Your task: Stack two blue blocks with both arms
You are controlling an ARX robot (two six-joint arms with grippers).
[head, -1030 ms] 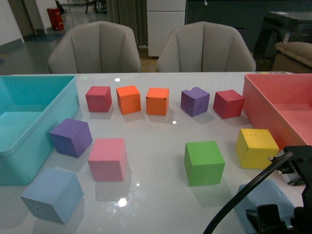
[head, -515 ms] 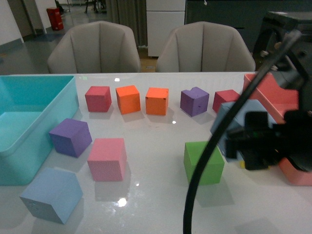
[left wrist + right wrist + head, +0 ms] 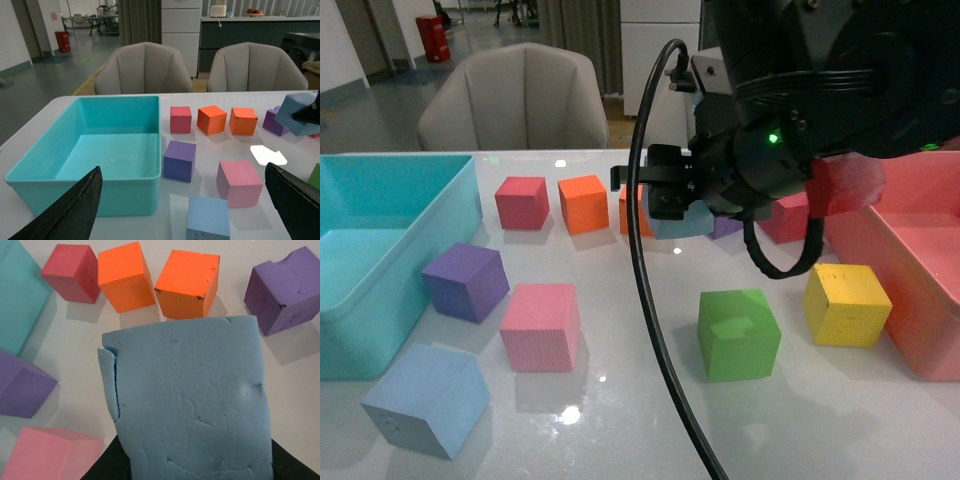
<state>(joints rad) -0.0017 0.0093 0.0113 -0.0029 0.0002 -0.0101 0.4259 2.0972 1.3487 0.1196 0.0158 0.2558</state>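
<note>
My right gripper is shut on the steel-blue block and holds it in the air over the back row of cubes. In the right wrist view this blue block fills the lower middle of the frame, with the black fingers just showing at its sides. The paler blue block rests on the table at the front left, beside the turquoise bin. In the left wrist view it lies between and below the spread fingers of my open left gripper, and the held block shows far to the right.
A turquoise bin stands at the left and a pink bin at the right. Purple, pink, green and yellow cubes sit mid-table. Red and orange cubes line the back.
The right arm lifted the blue block from the front right corner and carried it up and leftward to above the back row. The pale blue block stayed put.
</note>
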